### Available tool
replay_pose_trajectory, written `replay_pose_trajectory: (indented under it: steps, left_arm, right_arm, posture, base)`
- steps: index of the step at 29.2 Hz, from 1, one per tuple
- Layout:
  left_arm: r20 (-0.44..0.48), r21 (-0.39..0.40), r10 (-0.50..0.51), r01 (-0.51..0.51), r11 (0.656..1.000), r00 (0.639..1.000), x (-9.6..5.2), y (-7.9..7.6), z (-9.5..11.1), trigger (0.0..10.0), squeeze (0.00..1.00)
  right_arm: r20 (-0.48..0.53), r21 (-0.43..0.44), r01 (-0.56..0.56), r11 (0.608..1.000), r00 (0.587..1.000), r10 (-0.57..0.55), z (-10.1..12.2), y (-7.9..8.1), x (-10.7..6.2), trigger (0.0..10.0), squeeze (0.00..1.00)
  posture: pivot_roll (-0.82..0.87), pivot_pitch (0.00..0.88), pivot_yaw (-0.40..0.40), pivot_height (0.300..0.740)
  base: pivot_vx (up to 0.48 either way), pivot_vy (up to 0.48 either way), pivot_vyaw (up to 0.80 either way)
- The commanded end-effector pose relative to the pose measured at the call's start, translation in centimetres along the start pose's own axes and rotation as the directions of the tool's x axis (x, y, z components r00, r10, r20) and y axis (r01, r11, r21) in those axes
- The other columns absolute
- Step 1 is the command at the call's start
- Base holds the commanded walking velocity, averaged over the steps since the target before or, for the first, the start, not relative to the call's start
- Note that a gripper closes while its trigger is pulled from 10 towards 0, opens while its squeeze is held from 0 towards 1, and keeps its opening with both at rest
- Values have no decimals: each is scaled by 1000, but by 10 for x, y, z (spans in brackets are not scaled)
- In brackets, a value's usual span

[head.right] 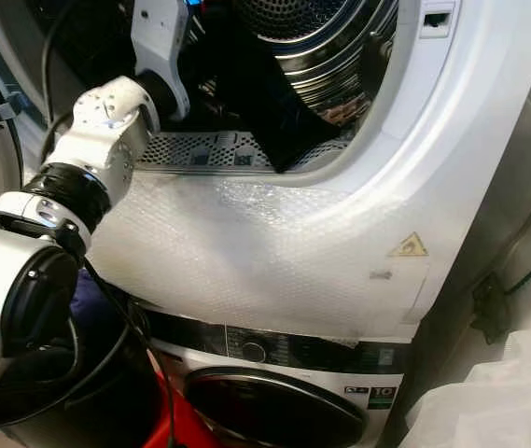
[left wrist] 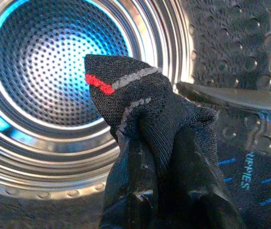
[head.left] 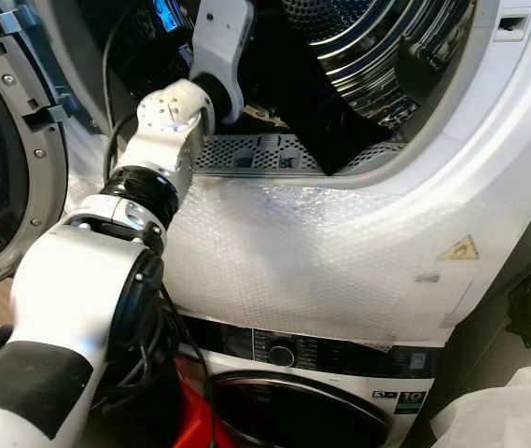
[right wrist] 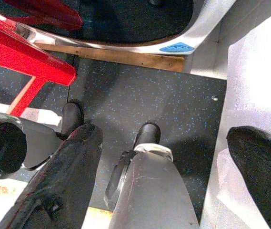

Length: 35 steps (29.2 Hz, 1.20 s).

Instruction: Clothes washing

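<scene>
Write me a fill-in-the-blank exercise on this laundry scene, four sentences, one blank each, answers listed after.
1. The left gripper is shut on a dark ____ with a red mark.
2. The left arm reaches into the upper machine's steel ____.
3. The right gripper hangs with its fingers ____ above the speckled floor.
4. The yellow warning sticker has the shape of a ____.

Missing words: sock; drum; open; triangle

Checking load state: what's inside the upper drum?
In the drum, the left gripper is shut on a dark sock. Another dark garment lies low beside it. The gripper covers the drum floor beneath.
</scene>
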<state>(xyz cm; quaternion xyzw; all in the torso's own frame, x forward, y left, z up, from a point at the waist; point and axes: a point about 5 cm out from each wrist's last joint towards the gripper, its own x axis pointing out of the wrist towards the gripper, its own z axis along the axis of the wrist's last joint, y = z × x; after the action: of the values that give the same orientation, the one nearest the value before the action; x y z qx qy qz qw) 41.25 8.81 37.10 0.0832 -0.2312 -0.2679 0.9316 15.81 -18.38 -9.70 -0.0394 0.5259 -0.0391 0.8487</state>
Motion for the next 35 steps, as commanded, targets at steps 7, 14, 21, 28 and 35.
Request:
replay_pose_trajectory:
  steps: [7,14,21,28,35]
  left_arm:
    - [-51,-142,-50,42,989,997,-1,-3,-9,10000,1000]
    - [-56,-98,-92,86,991,994,1,-4,-4,10000,1000]
    - [-113,-48,-5,0,999,994,-3,9,-6,10000,1000]
    - [-86,-42,-9,5,999,996,-3,15,2,10000,1000]
    - [-110,-24,5,-8,1000,994,-4,18,3,10000,1000]
  right_arm:
    - [-14,18,-6,1000,1000,6,-6,4,-1,10000,0]
    - [-20,22,-4,1000,1000,4,-8,5,-1,10000,0]
    - [-10,36,29,999,1000,-29,-5,1,-1,10000,0]
    - [-3,42,16,999,1000,-16,-5,2,-1,10000,0]
    - [-12,58,32,998,999,-31,-7,3,-1,10000,0]
  posture:
    - [7,0,152,740]
    - [7,0,157,740]
    - [3,0,168,740]
    - [-2,0,172,740]
    - [-2,0,176,740]
  base:
    - [0,0,0]
    - [0,0,0]
    - [0,0,0]
    - [0,0,0]
    - [0,0,0]
